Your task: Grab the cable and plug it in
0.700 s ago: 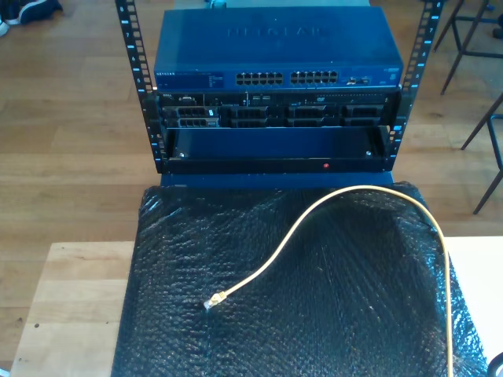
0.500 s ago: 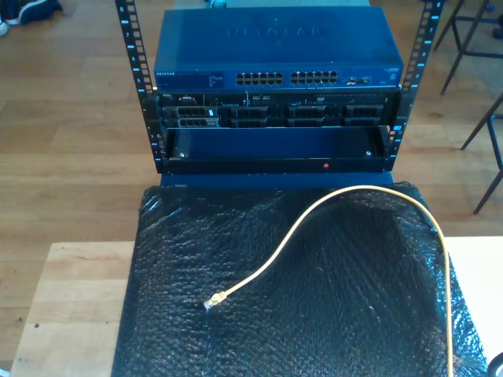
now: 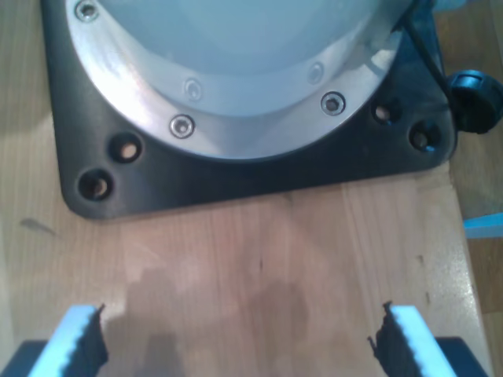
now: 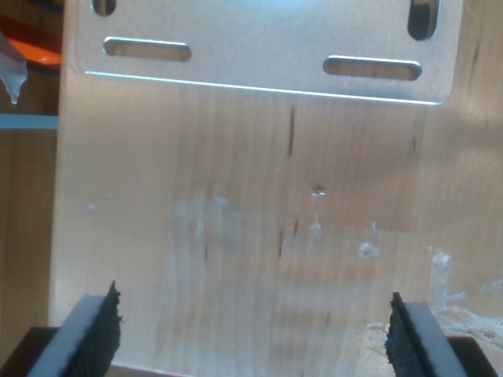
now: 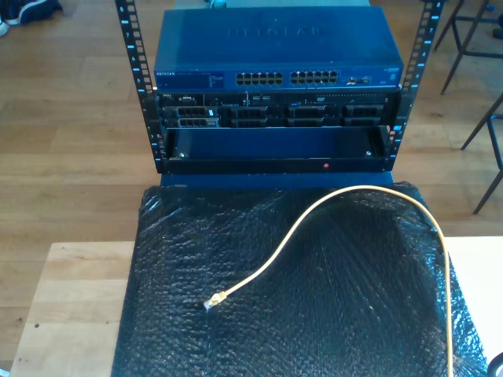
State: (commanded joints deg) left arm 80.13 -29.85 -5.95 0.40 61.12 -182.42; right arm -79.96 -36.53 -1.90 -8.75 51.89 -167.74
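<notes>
- Lying loose on the black bubble wrap (image 5: 330, 314): the cable (image 5: 314, 214), its plug (image 5: 214, 301) toward the exterior view's left, away from the rack (image 5: 275, 86).
- My first gripper (image 3: 236, 345): jaws wide apart, empty, over bare wood.
- My second gripper (image 4: 251, 338): likewise spread and empty, over wood.

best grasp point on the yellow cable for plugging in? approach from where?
Probably the cable just behind its clear plug, coming straight down. That end lies flat and free on the black bubble wrap, running diagonally, so set the fingers across the cable's line. Gripping close to the plug should keep it from drooping on the way to the switch ports.
</notes>
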